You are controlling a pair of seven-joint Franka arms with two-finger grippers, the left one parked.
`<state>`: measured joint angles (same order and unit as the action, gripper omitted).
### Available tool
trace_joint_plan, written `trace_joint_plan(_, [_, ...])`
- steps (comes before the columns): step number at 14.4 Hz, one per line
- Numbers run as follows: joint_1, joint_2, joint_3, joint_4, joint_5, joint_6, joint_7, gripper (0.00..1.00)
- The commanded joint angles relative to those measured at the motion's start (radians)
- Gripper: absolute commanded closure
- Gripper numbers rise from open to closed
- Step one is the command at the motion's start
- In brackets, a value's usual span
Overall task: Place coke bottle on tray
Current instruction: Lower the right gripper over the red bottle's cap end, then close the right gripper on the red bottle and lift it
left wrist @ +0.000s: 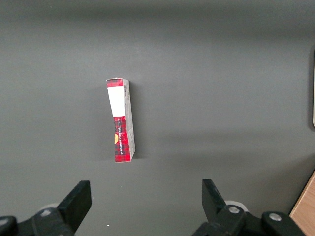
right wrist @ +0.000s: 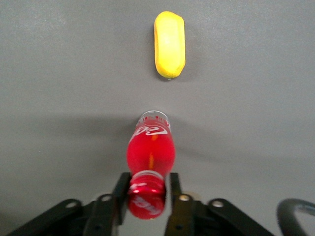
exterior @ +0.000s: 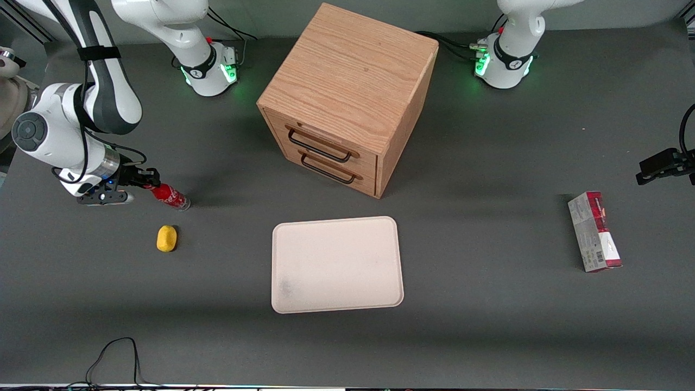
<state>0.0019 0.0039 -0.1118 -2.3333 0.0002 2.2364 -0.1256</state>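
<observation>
The tray [exterior: 336,265] lies flat on the dark surface [exterior: 488,304], nearer the front camera than the wooden drawer box [exterior: 347,100], and holds nothing; only a faint grey smudge marks its floor. Both drawers of the box are shut. The coke bottle [exterior: 169,195] is toward the working arm's end of the surface, well apart from the tray, tilted with its clear base at or near the surface. The end effector [exterior: 145,179] is closing on the bottle's red cap. The right wrist view confirms this: one finger [right wrist: 121,192] is on each side of the cap of the bottle [right wrist: 150,152], with the yellow lump [right wrist: 170,44] near its base but not touching. The left wrist view alone shows the red-and-grey carton [left wrist: 120,120] close up, lying by itself toward the parked arm's end.
</observation>
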Motion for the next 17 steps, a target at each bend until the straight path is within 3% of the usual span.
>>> trace_joint_plan(1, [0.001, -0.016, 0.0, -0.015, -0.008, 0.016, -0.011, 1.0])
trace_joint_plan(8, [0.001, -0.07, 0.007, 0.003, -0.006, -0.072, 0.011, 1.0])
trace_joint_plan(17, [0.006, -0.046, 0.009, 0.371, 0.006, -0.522, 0.015, 1.0])
